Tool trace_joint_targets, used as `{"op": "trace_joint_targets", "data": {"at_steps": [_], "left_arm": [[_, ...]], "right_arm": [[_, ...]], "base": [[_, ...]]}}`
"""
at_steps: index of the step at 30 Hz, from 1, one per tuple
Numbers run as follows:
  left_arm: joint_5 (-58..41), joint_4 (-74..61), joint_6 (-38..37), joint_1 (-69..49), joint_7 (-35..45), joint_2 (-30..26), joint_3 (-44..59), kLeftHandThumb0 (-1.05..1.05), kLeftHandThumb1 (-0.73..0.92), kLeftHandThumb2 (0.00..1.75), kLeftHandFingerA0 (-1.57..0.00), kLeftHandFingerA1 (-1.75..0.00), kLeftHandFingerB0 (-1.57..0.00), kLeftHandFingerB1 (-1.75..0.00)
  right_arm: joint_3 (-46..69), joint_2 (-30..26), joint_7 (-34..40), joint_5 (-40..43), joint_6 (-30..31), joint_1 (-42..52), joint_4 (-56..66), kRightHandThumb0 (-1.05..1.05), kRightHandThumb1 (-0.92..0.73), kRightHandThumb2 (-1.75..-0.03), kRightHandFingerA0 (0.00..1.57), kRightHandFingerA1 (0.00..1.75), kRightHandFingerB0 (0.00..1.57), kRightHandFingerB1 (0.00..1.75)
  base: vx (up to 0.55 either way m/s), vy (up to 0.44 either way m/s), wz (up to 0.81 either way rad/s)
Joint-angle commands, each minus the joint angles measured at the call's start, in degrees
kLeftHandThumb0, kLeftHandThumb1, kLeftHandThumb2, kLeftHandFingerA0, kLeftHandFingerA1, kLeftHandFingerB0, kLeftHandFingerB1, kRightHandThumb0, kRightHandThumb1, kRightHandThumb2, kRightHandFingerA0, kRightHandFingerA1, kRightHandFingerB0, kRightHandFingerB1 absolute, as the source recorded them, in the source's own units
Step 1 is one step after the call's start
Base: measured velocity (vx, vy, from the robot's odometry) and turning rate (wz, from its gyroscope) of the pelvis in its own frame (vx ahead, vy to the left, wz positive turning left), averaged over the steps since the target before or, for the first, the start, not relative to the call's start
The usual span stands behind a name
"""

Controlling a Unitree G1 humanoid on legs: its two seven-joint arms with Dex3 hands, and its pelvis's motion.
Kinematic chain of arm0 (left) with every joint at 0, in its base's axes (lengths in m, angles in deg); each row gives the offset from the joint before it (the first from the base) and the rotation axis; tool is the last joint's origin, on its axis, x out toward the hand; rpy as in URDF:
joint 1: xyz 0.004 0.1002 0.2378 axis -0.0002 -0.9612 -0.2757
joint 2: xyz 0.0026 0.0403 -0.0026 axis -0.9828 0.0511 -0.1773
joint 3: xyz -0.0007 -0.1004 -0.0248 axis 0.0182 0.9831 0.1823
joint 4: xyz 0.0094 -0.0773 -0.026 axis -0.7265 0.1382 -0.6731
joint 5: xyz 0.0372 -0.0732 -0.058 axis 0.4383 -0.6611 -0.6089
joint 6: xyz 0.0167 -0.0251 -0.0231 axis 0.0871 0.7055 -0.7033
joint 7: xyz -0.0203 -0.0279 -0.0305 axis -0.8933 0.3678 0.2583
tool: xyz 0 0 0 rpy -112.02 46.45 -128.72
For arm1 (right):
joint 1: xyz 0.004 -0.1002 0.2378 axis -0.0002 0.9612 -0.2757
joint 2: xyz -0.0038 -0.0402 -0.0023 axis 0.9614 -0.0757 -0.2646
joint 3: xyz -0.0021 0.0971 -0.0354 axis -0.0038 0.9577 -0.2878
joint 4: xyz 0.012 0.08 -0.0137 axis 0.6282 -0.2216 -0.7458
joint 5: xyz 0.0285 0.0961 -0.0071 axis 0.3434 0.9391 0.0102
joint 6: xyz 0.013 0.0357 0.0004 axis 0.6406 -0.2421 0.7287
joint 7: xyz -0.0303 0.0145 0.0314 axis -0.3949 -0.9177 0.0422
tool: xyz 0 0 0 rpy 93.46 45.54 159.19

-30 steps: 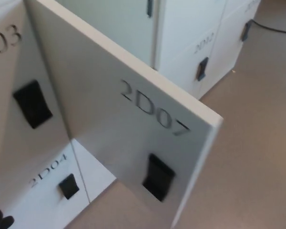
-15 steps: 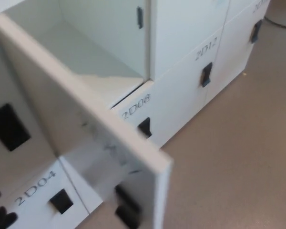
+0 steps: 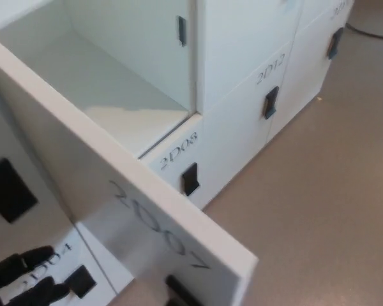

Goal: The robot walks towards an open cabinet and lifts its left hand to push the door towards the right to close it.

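Door: door (image 3: 124, 191) marked 2D07 stands open, crossing the frame diagonally from upper left to lower centre.
Left hand: left hand (image 3: 22, 280) at lower left, just beside the door's face, fingers apart, holding nothing.

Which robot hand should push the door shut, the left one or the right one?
Probably the left. The left hand shows at the bottom left, close beside the open door marked 2D07, on the side it would push from. The right hand is not in view.

Open door 2D07 (image 3: 147, 223) juts forward; left robot hand (image 3: 25, 280) beside it.
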Motion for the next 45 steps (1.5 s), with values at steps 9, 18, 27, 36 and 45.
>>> {"op": "trace_joint_targets", "data": {"at_steps": [9,18,27,36,45], "left_arm": [[1.69,-13.9,-1.38,-7.69,3.97,-2.1,-5.22,-0.36,0.53,0.73,-0.73,-0.56,-0.57,-0.52],[1.62,-18.27,-1.45,-10.56,4.93,-2.7,-6.52,-0.36,0.52,0.72,-0.75,-0.56,-0.59,-0.52],[1.03,-21.66,-2.51,-11.88,8.38,-3.99,-7.51,-0.36,0.53,0.72,-0.72,-0.55,-0.56,-0.52],[1.72,-40.23,-3.36,-14.17,21.56,-14.9,-14.92,-0.33,0.61,0.59,-0.81,-0.46,-0.7,-0.44],[6.94,-43.29,6.98,8.33,21.57,-17.44,-26.02,-0.32,0.64,0.59,-0.77,-0.49,-0.67,-0.45]], "right_arm": [[1.82,0.14,-0.55,1.5,-0.3,0.55,-0.97,-0.18,-0.65,-0.59,0.62,0.47,0.52,0.43],[1.41,-0.1,-0.6,0.71,-0.72,0.54,-1.23,-0.2,-0.66,-0.59,0.62,0.46,0.49,0.41],[1.67,-0.04,-0.53,1.02,-0.81,0.67,-1.34,-0.19,-0.66,-0.59,0.61,0.46,0.51,0.42],[1.6,-0.2,-0.99,0.9,-1.48,1.09,-1.62,-0.2,-0.66,-0.59,0.6,0.46,0.47,0.41],[2.11,0.18,-0.77,1.57,-0.87,1.14,-0.9,-0.2,-0.66,-0.6,0.59,0.45,0.49,0.42]], "base": [[0.01,0.08,0.03],[0.0,-0.023,-0.01],[0.0,0.0,0.0],[0.0,0.0,0.0],[0.0,0.0,0.0]]}}
